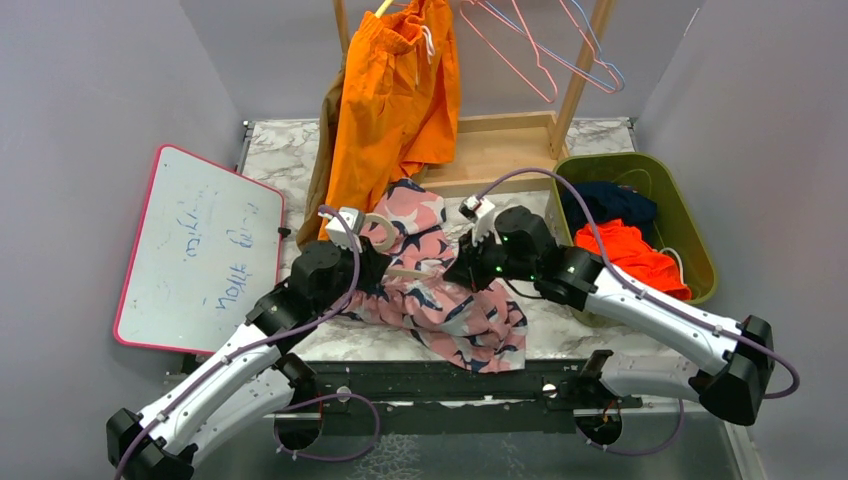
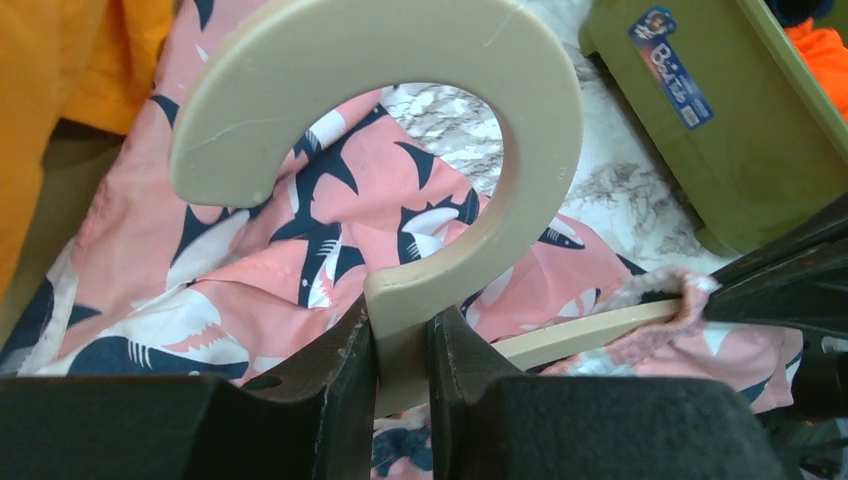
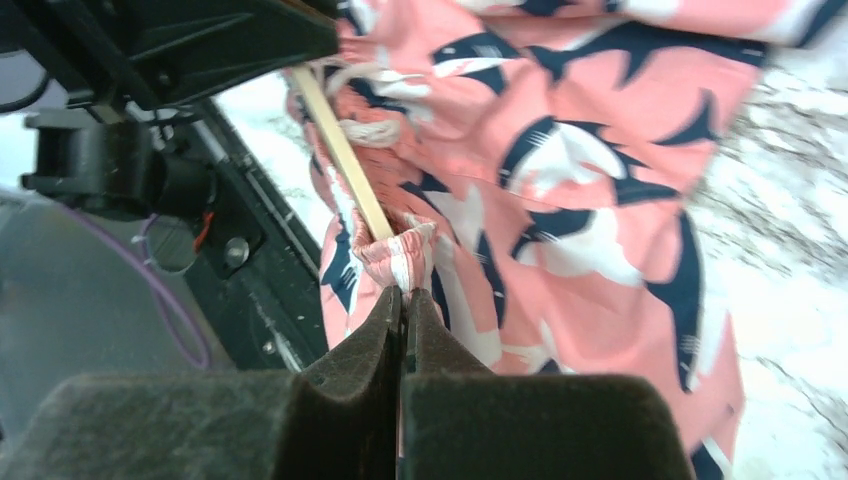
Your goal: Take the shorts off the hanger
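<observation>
Pink shorts with dark shark blotches (image 1: 450,290) lie on the marble table, still threaded on a beige hanger (image 1: 378,232). My left gripper (image 2: 403,335) is shut on the neck of the hanger (image 2: 420,150), below its big hook. My right gripper (image 3: 404,300) is shut on the gathered waistband of the pink shorts (image 3: 560,200), right at the end of the hanger's arm (image 3: 340,150). In the top view my right gripper (image 1: 462,268) is right of the left gripper (image 1: 372,262), the shorts between them.
Bright orange shorts (image 1: 395,100) and a tan-brown pair (image 1: 325,150) hang from the wooden rack. A green bin (image 1: 680,215) at right holds navy (image 1: 610,205) and red-orange shorts (image 1: 630,255). Wire hangers (image 1: 540,45) hang on the rail. A whiteboard (image 1: 200,250) lies at left.
</observation>
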`<act>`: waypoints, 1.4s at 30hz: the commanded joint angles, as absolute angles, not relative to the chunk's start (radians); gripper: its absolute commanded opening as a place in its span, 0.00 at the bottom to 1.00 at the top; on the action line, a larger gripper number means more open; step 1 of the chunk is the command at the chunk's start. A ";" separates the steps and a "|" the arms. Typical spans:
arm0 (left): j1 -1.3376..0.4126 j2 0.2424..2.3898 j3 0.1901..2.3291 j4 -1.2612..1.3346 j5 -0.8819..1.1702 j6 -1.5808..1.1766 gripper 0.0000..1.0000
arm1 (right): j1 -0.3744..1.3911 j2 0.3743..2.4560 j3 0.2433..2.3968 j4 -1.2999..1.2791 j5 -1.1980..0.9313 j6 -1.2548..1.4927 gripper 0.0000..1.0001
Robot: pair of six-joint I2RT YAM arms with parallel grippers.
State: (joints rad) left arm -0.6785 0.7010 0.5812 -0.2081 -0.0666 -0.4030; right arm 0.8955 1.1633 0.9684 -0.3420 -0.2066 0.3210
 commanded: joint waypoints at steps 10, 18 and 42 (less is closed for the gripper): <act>-0.675 0.639 0.607 -0.324 -0.372 -0.532 0.00 | 0.896 0.968 0.823 -0.482 0.212 0.417 0.01; -0.675 0.648 0.619 -0.322 -0.381 -0.581 0.00 | 0.896 1.037 0.788 -0.465 0.237 0.430 0.01; -0.675 0.603 0.580 -0.203 -0.241 -0.577 0.00 | 0.890 1.141 0.797 -0.343 0.420 0.532 0.08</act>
